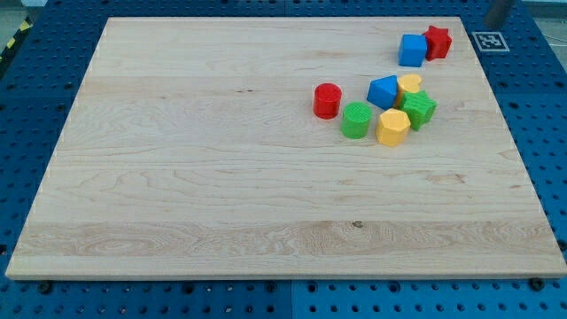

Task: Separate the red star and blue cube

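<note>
The red star [437, 42] sits near the top right corner of the wooden board [221, 177], and the blue cube [412, 50] touches it on the view's left side. The 2 stand as a pair, pressed together.

Below the red star, toward the view's bottom and a little left, lies a cluster of 5 blocks. A yellow block is nearest the star, touching a blue block with slanted faces beside it. A green star-like block [419, 108] sits just under that yellow one. A yellow hexagonal block [392, 128] and a green cylinder [356, 120] lie lower still. A red cylinder [327, 100] stands apart, farthest to the left of the star.

The board is pale wood with straight grain, resting on a blue perforated base [35, 89]. A small black-and-white marker tag [488, 41] lies on that base just right of the red star. A dark object [500, 11] enters at the top edge, up and right of the star; I cannot tell whether it is my rod, but its lower end shows, and that would be my tip if it is.
</note>
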